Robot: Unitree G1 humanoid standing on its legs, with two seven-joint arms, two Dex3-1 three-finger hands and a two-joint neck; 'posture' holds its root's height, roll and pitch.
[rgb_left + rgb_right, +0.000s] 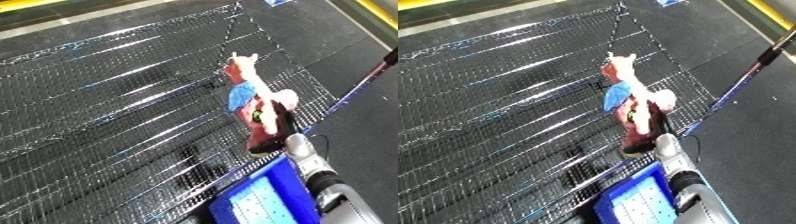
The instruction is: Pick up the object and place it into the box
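Near the wire table's (107, 100) right edge, the right hand (282, 122) grips a plush toy (247, 85) above the blue bin (266, 195), cut off below.

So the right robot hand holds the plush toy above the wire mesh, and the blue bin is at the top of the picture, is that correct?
Not quite. The right robot hand does hold the plush toy above the wire mesh, but the blue bin is at the bottom of the picture, below the hand, as the left eye view shows.
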